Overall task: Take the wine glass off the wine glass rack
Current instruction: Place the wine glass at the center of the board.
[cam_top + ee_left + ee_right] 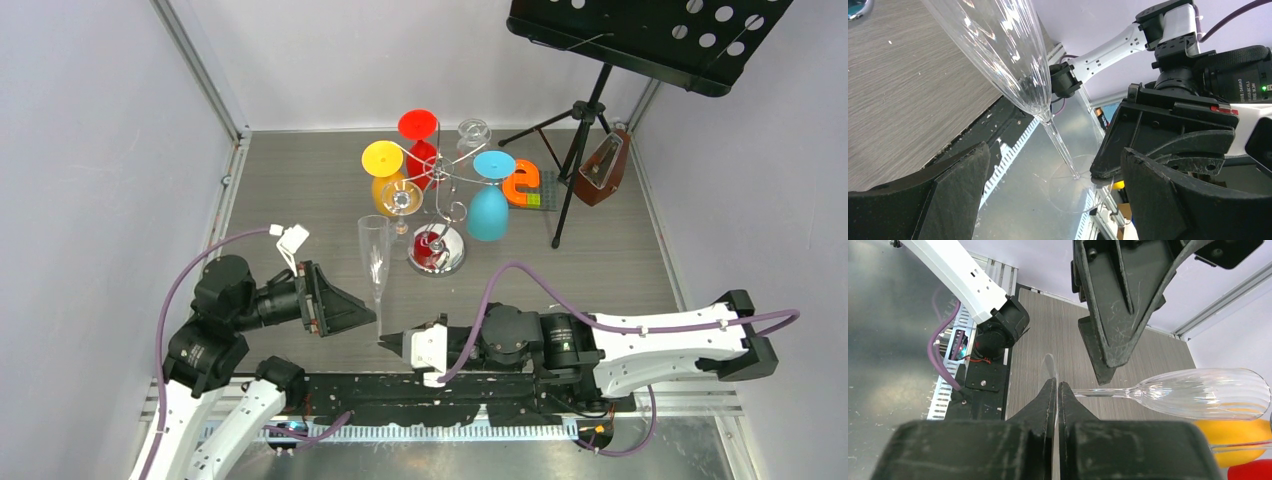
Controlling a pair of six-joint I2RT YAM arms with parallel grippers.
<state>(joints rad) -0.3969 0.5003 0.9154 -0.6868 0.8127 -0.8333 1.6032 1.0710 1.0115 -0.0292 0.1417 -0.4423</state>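
A clear fluted wine glass is off the rack, left of and nearer than it, bowl pointing away from the arms. My right gripper is shut on its thin round foot, seen edge-on between the pads in the right wrist view, with stem and bowl reaching right. My left gripper is open, its fingers either side of the stem without touching it; the foot shows beyond. The chrome wine glass rack stands on its mirrored base.
Yellow, red and blue glasses and two clear ones hang on the rack. A black music stand on a tripod, a brown metronome and an orange letter block stand at the back right.
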